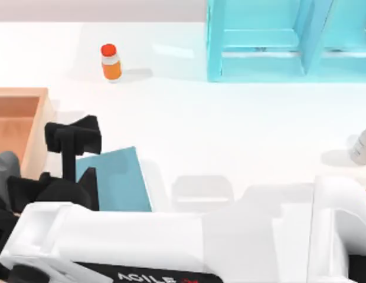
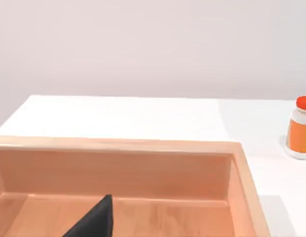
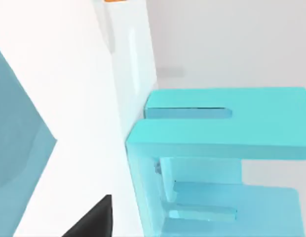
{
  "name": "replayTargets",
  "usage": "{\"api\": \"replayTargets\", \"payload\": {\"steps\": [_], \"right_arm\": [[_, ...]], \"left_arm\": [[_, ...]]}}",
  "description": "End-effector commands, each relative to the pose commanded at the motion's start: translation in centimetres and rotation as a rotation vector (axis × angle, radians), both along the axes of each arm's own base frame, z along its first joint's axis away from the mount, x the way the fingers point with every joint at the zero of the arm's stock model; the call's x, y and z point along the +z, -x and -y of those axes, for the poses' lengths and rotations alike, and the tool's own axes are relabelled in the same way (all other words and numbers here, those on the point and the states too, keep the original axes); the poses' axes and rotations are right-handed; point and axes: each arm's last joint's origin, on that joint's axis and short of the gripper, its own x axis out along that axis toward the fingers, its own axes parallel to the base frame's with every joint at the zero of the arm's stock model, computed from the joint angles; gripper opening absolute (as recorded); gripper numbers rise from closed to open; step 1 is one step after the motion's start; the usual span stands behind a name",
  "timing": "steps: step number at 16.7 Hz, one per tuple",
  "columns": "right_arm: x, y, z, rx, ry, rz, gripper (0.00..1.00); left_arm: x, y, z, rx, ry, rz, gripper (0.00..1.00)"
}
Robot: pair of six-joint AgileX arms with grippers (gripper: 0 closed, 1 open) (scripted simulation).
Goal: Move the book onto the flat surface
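— Where is the book (image 1: 115,178) lying?
— On the white table (image 1: 230,135), beside the tray (image 1: 30,121), under the right arm.
— And the right tool (image 1: 74,137)?
— Hovering at the book's corner; its grip, I cannot tell.

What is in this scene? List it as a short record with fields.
book: on the table, right of the tray, partly under the right arm
tray: table's left edge
right gripper: over the book's far corner, next to the tray
left arm: at the tray
bottle: upright, far left
shelf: far right
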Motion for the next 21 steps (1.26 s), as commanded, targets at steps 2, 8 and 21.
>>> {"api": "replayTargets", "payload": {"steps": [2, 8, 21], "right_arm": [[-0.3, 1.1, -0.6, 0.005, -0.01, -0.001, 1.0], [-1.3, 6.8, -1.5, 0.021, 0.022, -0.024, 1.0], [1.1, 14.5, 0.2, -0.002, 0.006, -0.001, 1.0]], "left_arm": [[0.0, 0.0, 0.0, 0.0, 0.0, 0.0, 1.0], [0.0, 0.0, 0.0, 0.0, 0.0, 0.0, 1.0], [0.0, 0.0, 0.0, 0.0, 0.0, 0.0, 1.0]]}}
